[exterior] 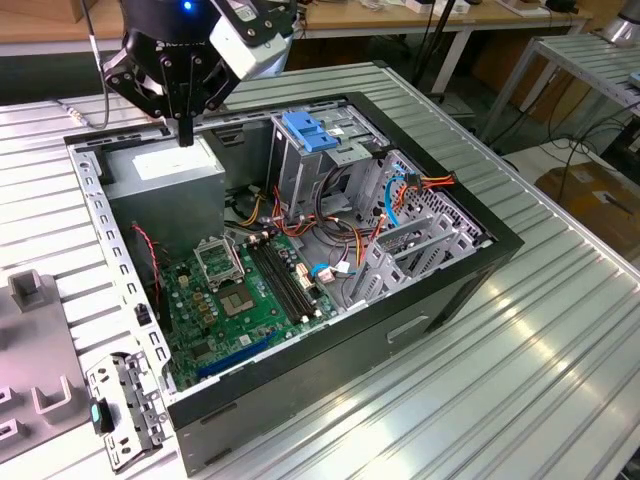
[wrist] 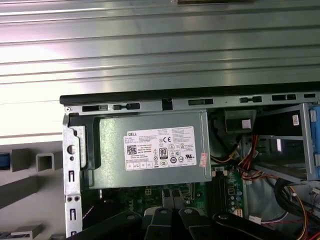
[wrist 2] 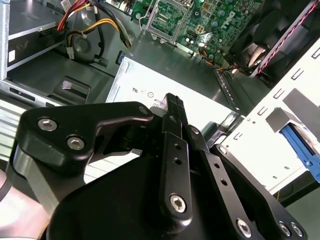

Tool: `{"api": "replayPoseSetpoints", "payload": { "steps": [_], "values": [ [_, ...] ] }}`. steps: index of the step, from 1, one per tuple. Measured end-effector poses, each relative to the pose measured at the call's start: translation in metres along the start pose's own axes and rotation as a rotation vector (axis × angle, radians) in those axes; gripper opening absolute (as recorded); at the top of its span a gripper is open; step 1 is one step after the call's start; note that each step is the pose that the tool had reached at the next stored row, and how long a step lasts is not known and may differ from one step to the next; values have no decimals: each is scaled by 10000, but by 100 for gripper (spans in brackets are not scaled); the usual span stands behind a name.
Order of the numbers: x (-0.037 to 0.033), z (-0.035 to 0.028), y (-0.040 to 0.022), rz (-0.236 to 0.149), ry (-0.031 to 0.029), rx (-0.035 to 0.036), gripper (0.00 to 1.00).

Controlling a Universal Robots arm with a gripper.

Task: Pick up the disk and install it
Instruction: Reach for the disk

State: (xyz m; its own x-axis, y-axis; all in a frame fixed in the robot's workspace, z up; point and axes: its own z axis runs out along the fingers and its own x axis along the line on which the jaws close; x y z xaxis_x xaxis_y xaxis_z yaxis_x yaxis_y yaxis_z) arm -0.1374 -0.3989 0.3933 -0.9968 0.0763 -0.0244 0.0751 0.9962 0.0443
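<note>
Gripper (exterior: 185,135): hanging over the far corner of the open computer case (exterior: 330,370), on the exterior view's left; fingers (wrist 2: 176,107) pressing together into one narrow tip, carrying nothing.
Below the gripper: grey power supply (exterior: 165,170) lying flat in that corner, white sticker facing up; tip hovering just above it, contact impossible to tell.
Disk (exterior: 310,132): sitting in the metal drive cage (exterior: 300,190) at the far middle of the case, bright blue carrier rails showing at the cage's top; standing well apart from the gripper, toward the exterior view's right.
Motherboard (exterior: 235,300): lying on the case floor, on the near side of the power supply.
Cables (exterior: 430,183): red, orange and yellow strands trailing from the cage toward the exterior view's right.
Table (exterior: 520,380): ribbed metal, bearing the case.
Grey fixture blocks (exterior: 25,290): standing on the table just beside the case, at the exterior view's left.
</note>
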Motion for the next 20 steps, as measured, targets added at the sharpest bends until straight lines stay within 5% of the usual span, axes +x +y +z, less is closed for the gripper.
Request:
{"api": "replayPoseSetpoints", "payload": {
  "steps": [20],
  "values": [
    [119, 8, -7, 1, 7, -28, 11]
  ]
}}
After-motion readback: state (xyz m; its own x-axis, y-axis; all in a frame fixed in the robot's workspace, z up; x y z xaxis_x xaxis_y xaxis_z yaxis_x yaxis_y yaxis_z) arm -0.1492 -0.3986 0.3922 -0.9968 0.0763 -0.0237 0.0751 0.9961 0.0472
